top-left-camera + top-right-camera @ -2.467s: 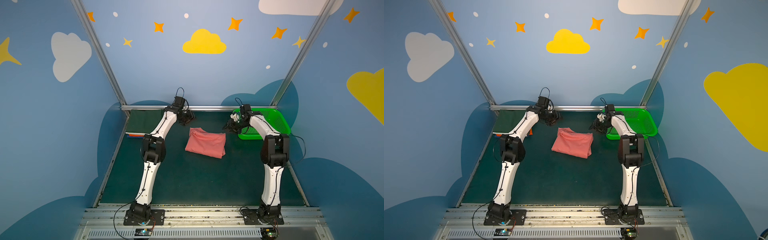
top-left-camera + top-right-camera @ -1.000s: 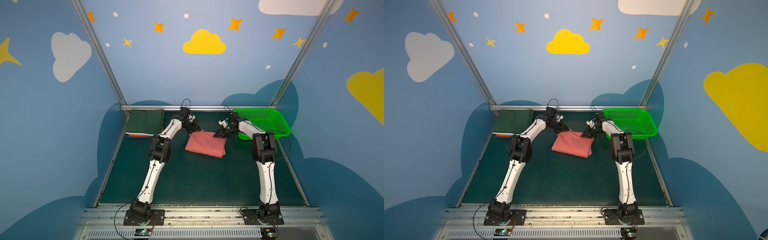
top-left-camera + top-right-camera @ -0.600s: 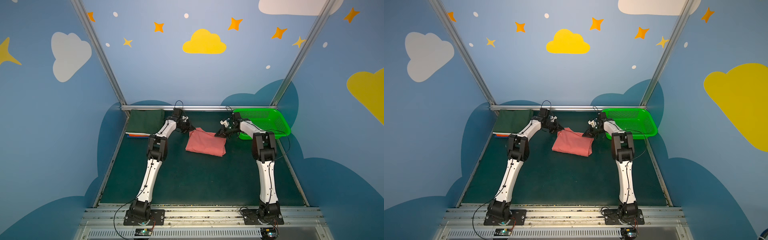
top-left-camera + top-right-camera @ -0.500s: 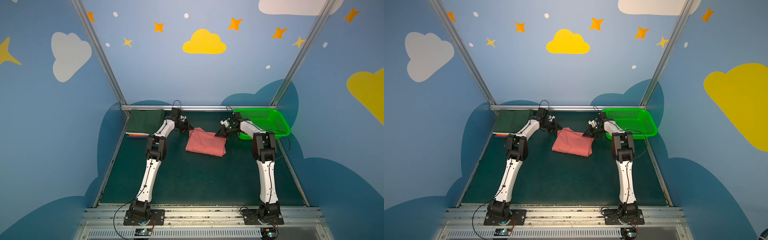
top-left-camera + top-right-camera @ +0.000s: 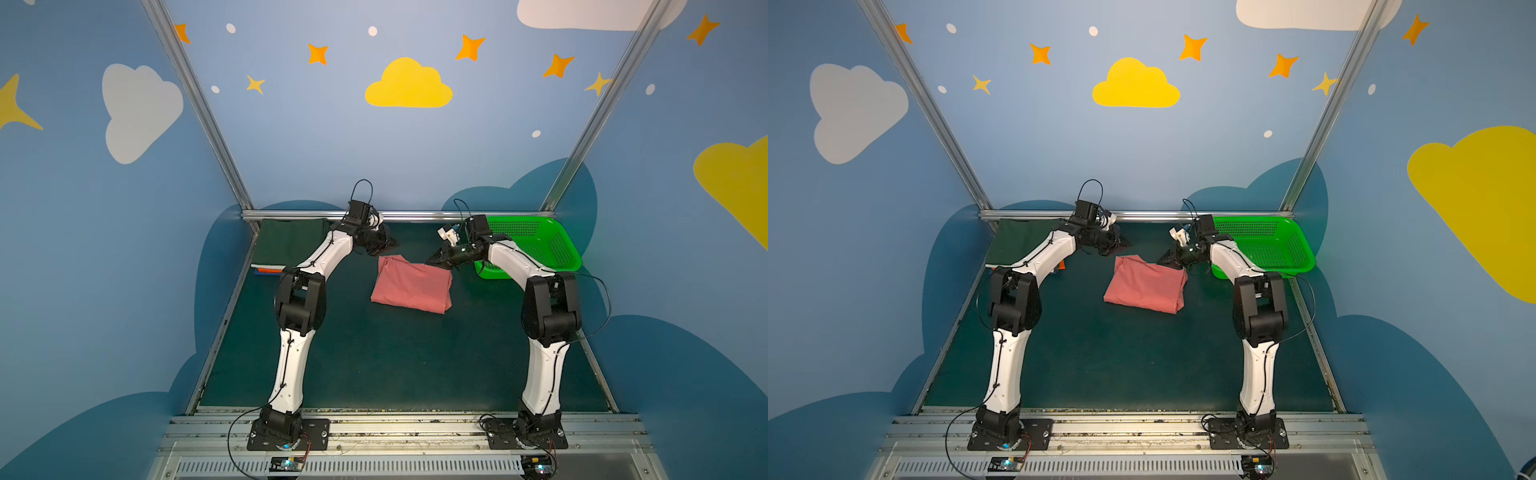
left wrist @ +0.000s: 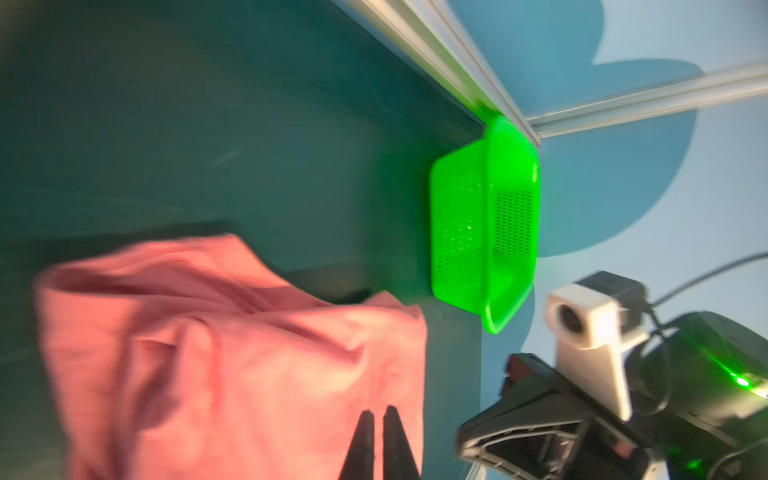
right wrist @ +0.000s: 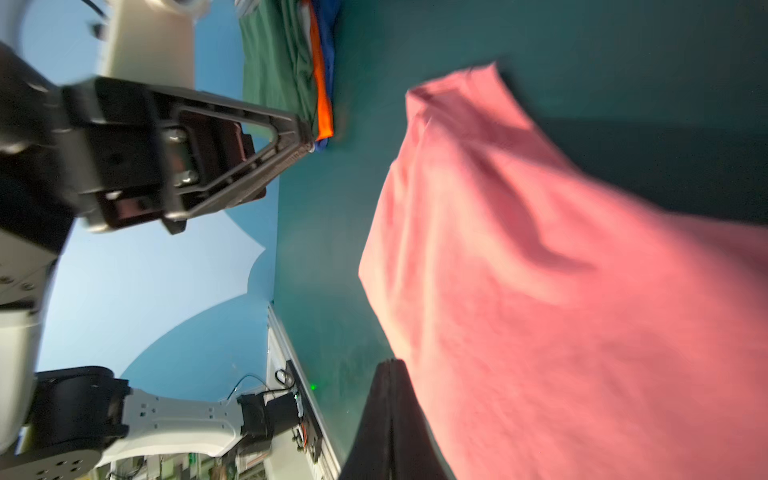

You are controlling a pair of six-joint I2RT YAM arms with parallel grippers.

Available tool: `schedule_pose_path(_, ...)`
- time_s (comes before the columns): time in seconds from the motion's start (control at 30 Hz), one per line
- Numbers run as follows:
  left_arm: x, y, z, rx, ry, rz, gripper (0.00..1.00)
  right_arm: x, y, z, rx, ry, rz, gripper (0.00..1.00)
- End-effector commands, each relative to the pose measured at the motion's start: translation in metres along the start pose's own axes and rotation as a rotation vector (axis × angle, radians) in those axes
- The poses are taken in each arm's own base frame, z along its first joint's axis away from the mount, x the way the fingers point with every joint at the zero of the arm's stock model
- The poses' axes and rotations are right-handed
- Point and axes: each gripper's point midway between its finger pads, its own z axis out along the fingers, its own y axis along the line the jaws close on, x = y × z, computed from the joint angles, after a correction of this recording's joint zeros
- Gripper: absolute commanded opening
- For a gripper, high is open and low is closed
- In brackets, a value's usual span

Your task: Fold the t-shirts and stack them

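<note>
Lying flat in a loosely folded, rumpled rectangle, the salmon-pink t-shirt [image 5: 411,286] [image 5: 1146,286] sits on the dark tabletop [image 5: 374,365] toward the back, midway between the two arms. At its far right corner the right gripper [image 5: 430,262] angles down onto the cloth's edge, jaws clenched hard together. In the right wrist view the pink fabric runs right alongside them, but whether a fold is nipped in there cannot be told. Across at the far left corner, the left gripper [image 5: 390,245] hangs just off the shirt, apart from it in both top views. Its jaws are all but closed, with only a sliver of gap in the left wrist view and nothing between them.

Further out in the far left corner there's the stack [image 5: 286,249] — a dark green shirt [image 7: 274,62] on top, with an orange layer [image 7: 322,95] and a blue layer [image 7: 330,41] peeking out beneath. The green basket [image 5: 536,245] sits in the far right corner, just behind the right arm.
</note>
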Motion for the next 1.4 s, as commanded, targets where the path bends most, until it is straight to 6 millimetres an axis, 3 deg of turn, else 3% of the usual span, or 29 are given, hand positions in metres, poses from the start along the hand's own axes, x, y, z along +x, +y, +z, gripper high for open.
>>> schedule_pose_path(0.0,0.023,0.021,0.026,-0.012,0.036,-0.005,0.09,0.027,-0.015,0.024,-0.014,0.065,0.051,0.00)
schedule_pose_path(0.1,0.032,0.042,0.038,-0.018,0.049,-0.052,0.09,0.046,-0.029,0.038,-0.020,0.096,0.088,0.00)
schedule_pose_path(0.23,0.029,0.067,0.048,-0.019,0.033,-0.104,0.09,0.070,-0.052,0.050,-0.008,0.131,0.139,0.00)
schedule_pose_path(0.37,0.022,0.078,0.052,-0.014,0.028,-0.134,0.09,0.084,-0.067,0.055,0.009,0.164,0.175,0.00)
schedule_pose_path(0.5,0.009,0.063,0.043,-0.002,0.016,-0.108,0.09,0.080,-0.055,0.047,0.008,0.157,0.150,0.00)
schedule_pose_path(0.67,-0.006,0.027,0.011,-0.005,-0.012,-0.014,0.12,0.063,-0.021,0.015,0.012,0.101,0.059,0.10)
schedule_pose_path(0.77,-0.009,0.015,-0.014,-0.037,-0.030,0.038,0.22,0.055,-0.008,-0.010,0.035,0.054,0.015,0.21)
schedule_pose_path(0.83,-0.008,0.017,-0.032,-0.078,-0.036,0.061,0.32,0.054,-0.010,-0.027,0.088,0.029,-0.005,0.36)
schedule_pose_path(0.9,-0.004,0.025,-0.045,-0.123,-0.033,0.073,0.45,0.055,-0.021,-0.041,0.164,0.012,-0.012,0.51)
schedule_pose_path(1.0,0.007,0.049,-0.057,-0.194,-0.016,0.063,0.62,0.060,-0.047,-0.055,0.275,0.006,0.006,0.62)
schedule_pose_path(1.1,0.022,0.077,-0.057,-0.239,0.015,0.028,0.73,0.068,-0.077,-0.061,0.386,0.011,0.033,0.73)
schedule_pose_path(1.2,0.038,0.099,-0.049,-0.267,0.052,0.001,0.80,0.075,-0.099,-0.059,0.453,0.021,0.047,0.78)
schedule_pose_path(1.37,0.059,0.122,-0.031,-0.261,0.098,-0.039,0.85,0.081,-0.119,-0.043,0.447,0.038,0.092,0.84)
